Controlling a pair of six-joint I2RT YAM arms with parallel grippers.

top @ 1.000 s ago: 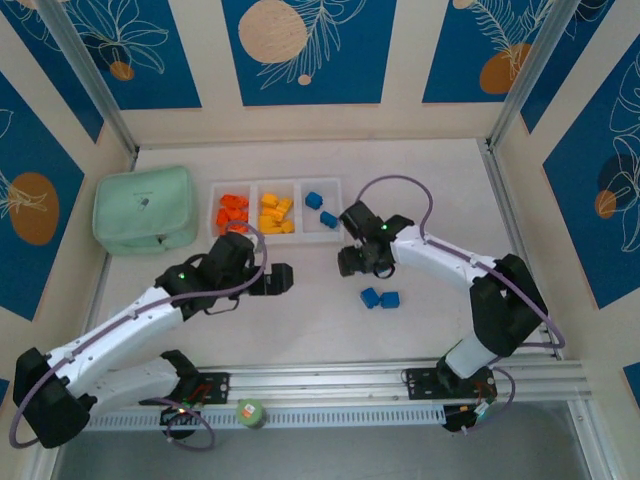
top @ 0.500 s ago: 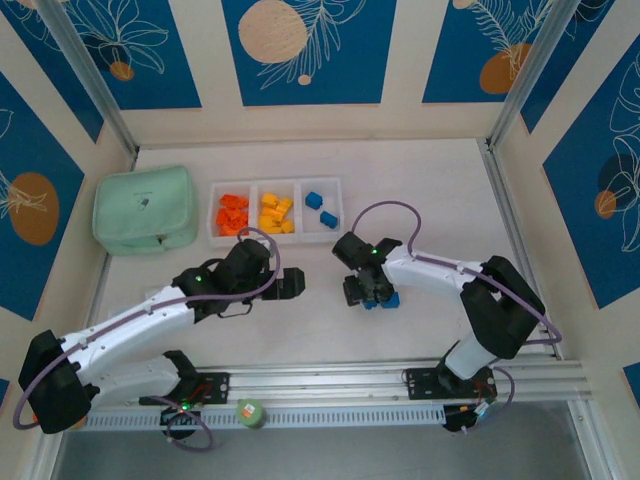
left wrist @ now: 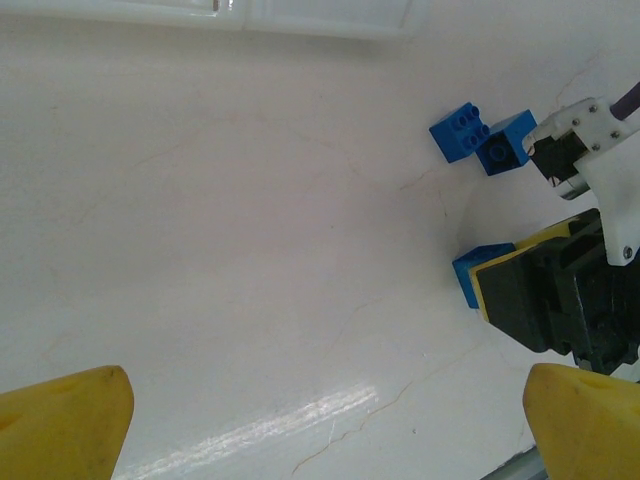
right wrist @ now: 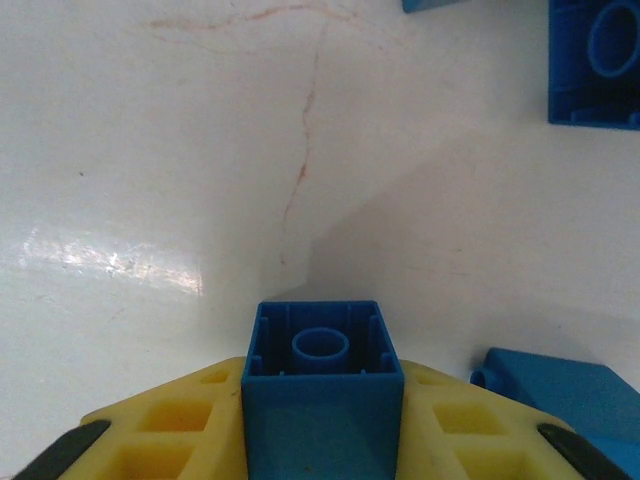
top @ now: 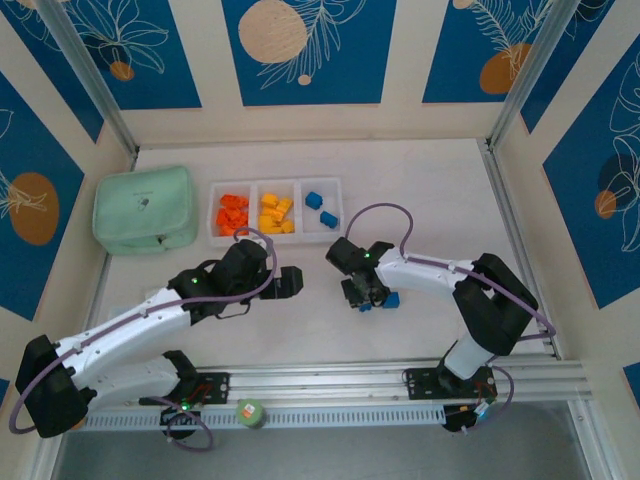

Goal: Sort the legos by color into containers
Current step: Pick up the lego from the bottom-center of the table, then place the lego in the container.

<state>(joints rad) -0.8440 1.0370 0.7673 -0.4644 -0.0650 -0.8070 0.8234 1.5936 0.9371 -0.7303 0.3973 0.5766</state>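
One blue lego (right wrist: 322, 350), nearer the counter's near edge than its far edge, I am pinching in my right pincer (right wrist: 322, 440), presumably bound for the blue compartment (top: 312, 230); my left pincer (left wrist: 322, 415) is hovering spread, empty.

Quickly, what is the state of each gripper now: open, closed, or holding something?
Left gripper: open, holding nothing.
Right gripper: closed on a blue lego.

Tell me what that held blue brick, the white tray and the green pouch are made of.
Blue brick: hard moulded plastic, smooth, with crisp edges and a hollow tube underneath. White tray: likely plastic, thin pale walls. Green pouch: looks like soft fabric, rounded corners.
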